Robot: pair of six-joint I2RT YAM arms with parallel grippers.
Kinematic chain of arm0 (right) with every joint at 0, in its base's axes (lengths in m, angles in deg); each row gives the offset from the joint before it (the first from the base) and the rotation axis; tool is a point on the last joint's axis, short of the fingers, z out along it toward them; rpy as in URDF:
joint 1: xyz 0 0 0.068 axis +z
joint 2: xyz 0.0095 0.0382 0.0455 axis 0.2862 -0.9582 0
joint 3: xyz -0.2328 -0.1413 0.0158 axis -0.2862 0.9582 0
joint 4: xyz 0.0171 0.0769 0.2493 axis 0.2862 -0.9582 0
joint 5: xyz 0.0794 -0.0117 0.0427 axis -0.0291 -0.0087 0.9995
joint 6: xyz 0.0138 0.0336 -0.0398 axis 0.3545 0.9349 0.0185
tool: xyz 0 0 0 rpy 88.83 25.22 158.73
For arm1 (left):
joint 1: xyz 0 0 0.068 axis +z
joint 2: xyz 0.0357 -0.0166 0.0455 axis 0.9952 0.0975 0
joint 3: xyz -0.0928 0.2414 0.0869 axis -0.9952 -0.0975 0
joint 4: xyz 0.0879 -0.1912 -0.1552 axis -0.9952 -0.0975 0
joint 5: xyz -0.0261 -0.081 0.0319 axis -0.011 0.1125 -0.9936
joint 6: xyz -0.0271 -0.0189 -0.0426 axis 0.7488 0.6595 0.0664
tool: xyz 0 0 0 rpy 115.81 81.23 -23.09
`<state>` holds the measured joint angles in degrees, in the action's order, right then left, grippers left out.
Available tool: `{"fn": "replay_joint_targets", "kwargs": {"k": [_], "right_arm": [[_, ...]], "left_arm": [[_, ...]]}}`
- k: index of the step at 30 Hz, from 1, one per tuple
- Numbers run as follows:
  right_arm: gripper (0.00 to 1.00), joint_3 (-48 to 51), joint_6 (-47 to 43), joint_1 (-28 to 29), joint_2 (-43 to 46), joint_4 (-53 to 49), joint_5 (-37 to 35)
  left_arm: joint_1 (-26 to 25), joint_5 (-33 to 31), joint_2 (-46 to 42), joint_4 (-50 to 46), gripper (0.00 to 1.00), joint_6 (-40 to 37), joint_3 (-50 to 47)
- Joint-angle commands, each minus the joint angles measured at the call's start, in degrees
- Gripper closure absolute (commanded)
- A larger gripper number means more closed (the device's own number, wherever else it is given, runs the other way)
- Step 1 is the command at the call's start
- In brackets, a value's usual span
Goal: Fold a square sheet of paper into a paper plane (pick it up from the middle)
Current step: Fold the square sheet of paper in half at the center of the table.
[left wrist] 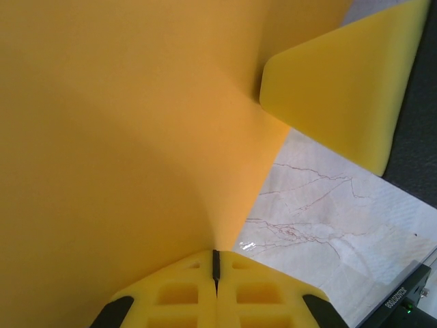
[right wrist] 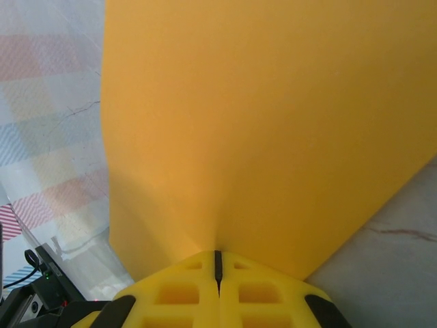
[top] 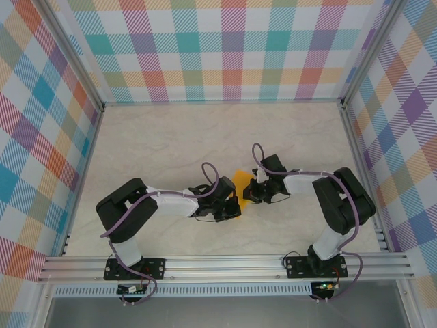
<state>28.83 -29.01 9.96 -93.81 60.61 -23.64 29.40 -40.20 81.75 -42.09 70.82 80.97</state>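
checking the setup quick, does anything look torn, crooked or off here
Nothing stands out. The orange sheet is pinched by the left end effector and the right end effector, bowing smoothly toward each pinch, with no tear visible.

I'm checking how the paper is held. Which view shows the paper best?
Right wrist: the paper spreads from the shut right gripper with two edges visible. Left wrist shows it pinched in the shut left gripper, one edge visible. Top view: a small patch between the grippers.
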Motion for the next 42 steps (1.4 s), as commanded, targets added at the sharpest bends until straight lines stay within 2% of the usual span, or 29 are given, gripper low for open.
{"fn": "replay_joint_targets", "kwargs": {"k": [1,10,25,36,42], "right_arm": [[0.96,-0.91,-2.47,-0.65,-2.44,-0.94,-3.29],[0.95,-3.27,-4.7,-3.55,-2.83,-1.85,-4.27],[0.95,-8.63,-4.8,-12.53,-8.3,2.13,-4.08],[0.96,-14.53,-5.51,-15.67,-13.03,1.41,-5.78],[0.95,-16.58,-6.08,-15.86,-9.32,-1.03,-5.94]], "left_arm": [[-0.72,1.09,2.38,-5.53,1.0,-0.55,-0.67],[-0.72,1.44,3.72,-9.53,1.0,-0.69,-0.58],[-0.99,2.14,3.89,-9.84,1.0,-0.78,-0.51],[-1.07,1.97,3.8,-9.84,1.0,-0.95,-0.4],[-1.07,1.97,2.89,-10.19,1.0,-1.58,0.45]]}}
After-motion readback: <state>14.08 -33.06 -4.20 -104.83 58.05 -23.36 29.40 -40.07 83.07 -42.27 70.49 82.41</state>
